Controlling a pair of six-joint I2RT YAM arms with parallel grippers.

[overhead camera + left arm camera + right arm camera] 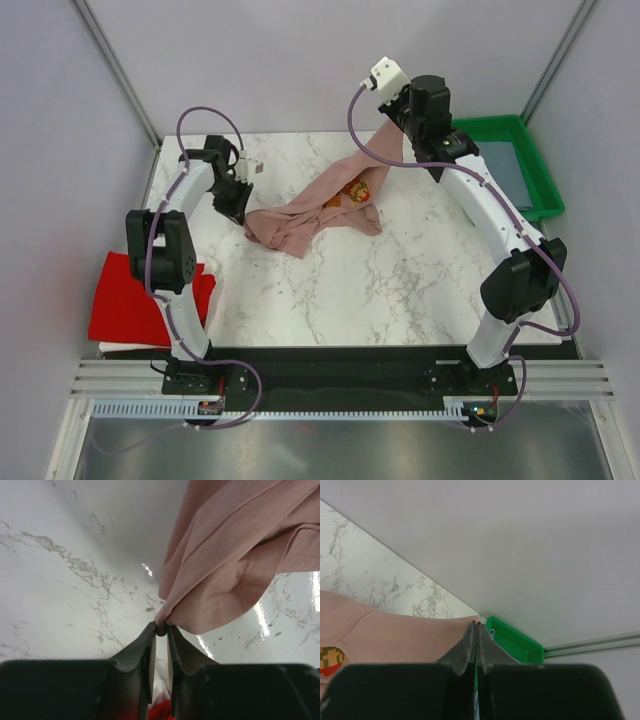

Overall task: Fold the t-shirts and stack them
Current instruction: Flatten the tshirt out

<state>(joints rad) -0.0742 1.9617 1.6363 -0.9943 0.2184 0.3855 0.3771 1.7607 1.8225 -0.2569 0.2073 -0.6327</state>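
A dusty-pink t-shirt (310, 220) hangs bunched in a band between my two grippers, its brown-orange graphic (357, 190) facing up. At the left, low over the marble, my left gripper (238, 208) pinches a fold of it; the left wrist view shows the cloth (235, 555) nipped between the tips of that gripper (161, 628). My right gripper (405, 100) is raised at the back, shut on the shirt's other end (395, 635), tips (477, 623) together. A red t-shirt (135, 300) lies on the table's front left corner. A grey-blue t-shirt (500, 165) rests in the tray.
The green plastic tray (535, 180) sits at the back right corner, also visible past the right fingers (515, 640). White marble table (400, 290) with walls close on three sides; metal frame posts stand at the back corners.
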